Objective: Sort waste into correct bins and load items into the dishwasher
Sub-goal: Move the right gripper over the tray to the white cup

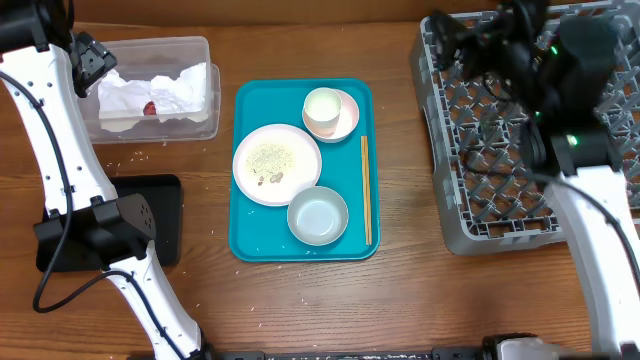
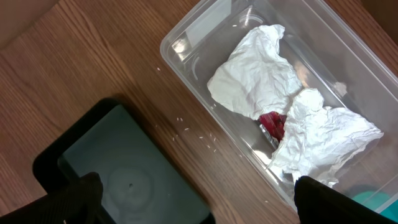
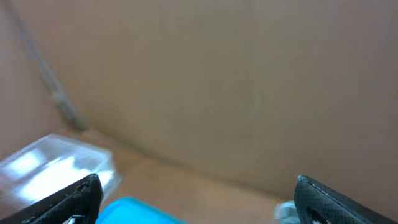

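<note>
- Left gripper [image 2: 199, 198] gapes empty above clear tub [image 2: 198, 28] holding crumpled napkins [image 2: 255, 78], red sachet [image 2: 272, 123].
- Right gripper [image 3: 198, 199] wide open over dish rack [image 1: 480, 200].
- Chopsticks [image 1: 365, 190] lie front-to-back along teal tray's [image 1: 252, 232] right edge.

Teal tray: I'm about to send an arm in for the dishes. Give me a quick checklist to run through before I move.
1. Left gripper open and empty: ok.
2. Right gripper open and empty: ok.
3. Crumpled paper napkin and sachet wrapper inside the clear tub: ok.
4. White plate free of food: not ok, rice scraps lie on it.
5. Dish rack has room: ok, the pegs in view hold nothing.
6. Wooden table free of waste: not ok, loose grains lie beside the tub.
</note>
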{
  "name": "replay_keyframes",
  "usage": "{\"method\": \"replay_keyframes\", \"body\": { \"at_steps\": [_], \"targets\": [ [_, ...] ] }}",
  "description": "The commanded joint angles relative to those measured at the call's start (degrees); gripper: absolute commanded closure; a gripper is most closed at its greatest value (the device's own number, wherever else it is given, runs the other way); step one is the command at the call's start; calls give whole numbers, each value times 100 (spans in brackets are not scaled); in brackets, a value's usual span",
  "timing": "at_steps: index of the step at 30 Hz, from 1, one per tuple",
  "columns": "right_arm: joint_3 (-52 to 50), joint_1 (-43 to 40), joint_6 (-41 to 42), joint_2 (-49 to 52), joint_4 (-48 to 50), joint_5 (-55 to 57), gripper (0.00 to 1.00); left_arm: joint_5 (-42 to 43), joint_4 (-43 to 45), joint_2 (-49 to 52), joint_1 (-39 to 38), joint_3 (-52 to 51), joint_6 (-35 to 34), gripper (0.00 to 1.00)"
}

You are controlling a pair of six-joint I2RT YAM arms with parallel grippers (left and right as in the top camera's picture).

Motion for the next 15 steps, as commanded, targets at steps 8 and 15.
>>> {"method": "replay_keyframes", "body": {
  "at_steps": [8,15],
  "targets": [
    [192,424,1886,1180,667,-876,0,-15,4,-33,-39,-20,-70,0],
    [1279,1270,918,1834,-1504,507,0,-15,4,-33,-39,-20,-70,0]
  ]
}}
